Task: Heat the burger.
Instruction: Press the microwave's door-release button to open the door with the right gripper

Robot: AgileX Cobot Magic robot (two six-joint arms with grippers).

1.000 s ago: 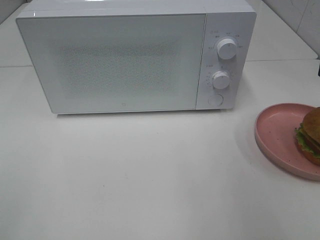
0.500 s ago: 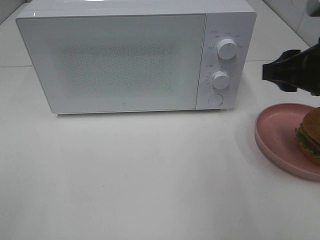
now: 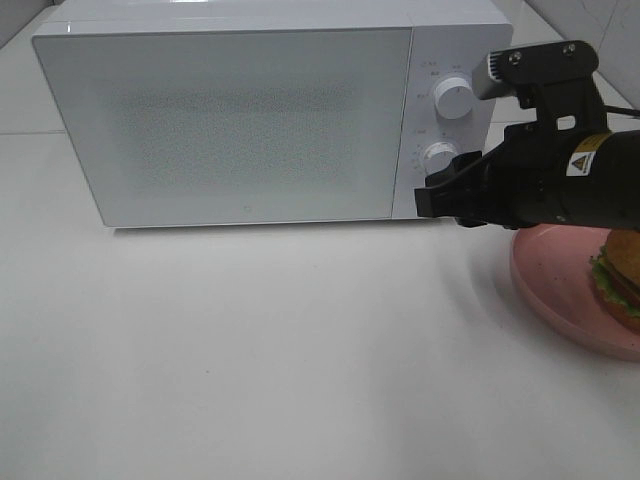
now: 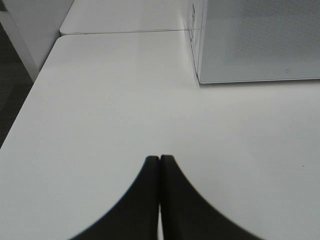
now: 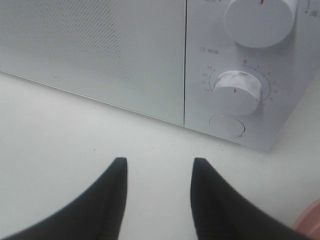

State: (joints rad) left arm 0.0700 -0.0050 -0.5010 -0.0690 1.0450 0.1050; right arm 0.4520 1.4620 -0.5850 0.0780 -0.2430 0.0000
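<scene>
The burger (image 3: 622, 275), with a golden-brown bun and green lettuce, sits on a pink plate (image 3: 550, 275) at the table's right edge, partly cut off by the frame. A white microwave (image 3: 230, 120) stands at the back with its door closed. My right gripper (image 3: 428, 200) hovers low in front of the control panel, beside the round door button (image 5: 226, 126). In the right wrist view this gripper (image 5: 159, 164) is open with nothing between its fingers. My left gripper (image 4: 159, 160) is shut and empty over bare table, left of the microwave (image 4: 260, 45).
Two white knobs sit on the microwave panel, an upper knob (image 5: 260, 20) and a lower knob (image 5: 236, 92). The right arm's black body (image 3: 560, 180) hangs over the plate's far rim. The white table (image 3: 250, 350) stretches in front of the microwave.
The right arm has come in from the right edge and swung left, from above the plate to the microwave's control panel. Burger, plate and microwave have not moved.
</scene>
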